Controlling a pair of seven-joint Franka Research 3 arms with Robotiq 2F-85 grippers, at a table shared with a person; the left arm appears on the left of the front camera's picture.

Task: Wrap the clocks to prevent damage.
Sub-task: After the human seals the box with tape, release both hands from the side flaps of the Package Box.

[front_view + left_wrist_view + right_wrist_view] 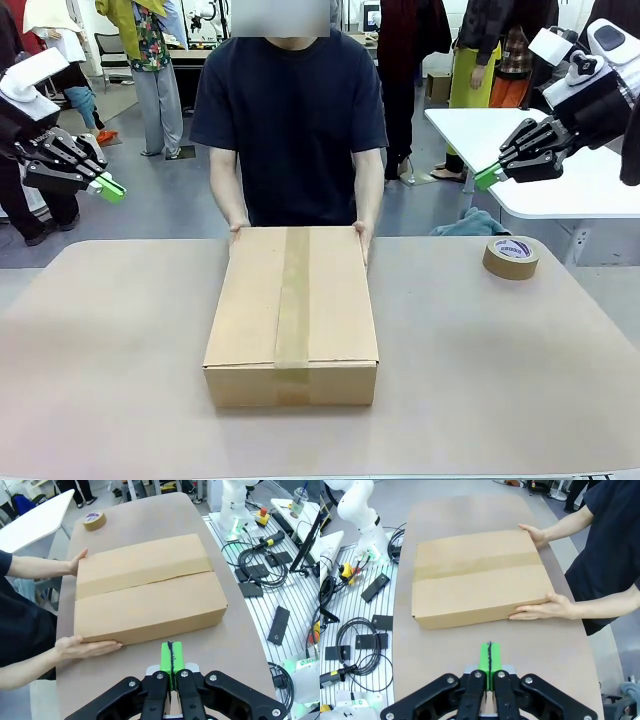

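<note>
Your left gripper (pixel 112 189) hangs in the air off the left side of the table (pixel 120 400), its green pads pressed together with nothing between them, and your right gripper (pixel 486 178) mirrors it off the right side — jaws fully closed, empty as well. In the left wrist view the 2 green pads (pixel 170 657) meet flat against each other above the table's bare surface, just short of the box's long side; the right wrist view shows the same pinched pair (pixel 489 658) on the opposite side. Between the 2 arms, in the middle of the table, you have a flat cardboard box (pixel 292 315) lying with its flaps shut and a strip of brown tape (pixel 294 290) running down its top and over the near edge. The clocks themselves you cannot see; the box is sealed, so you cannot tell what is in it. At the box's far end the person in a dark T-shirt (pixel 290 120) holds it with both hands — one hand (pixel 238 232) on the far-left corner, the other hand (pixel 362 236) on the far-right corner, fingers resting on the sides. To the right of the box and well apart from it, toward the far right of the table, a roll of brown packing tape (pixel 511 257) lies flat. Behind the roll stands a white table (pixel 560 180), beyond your right gripper.
</note>
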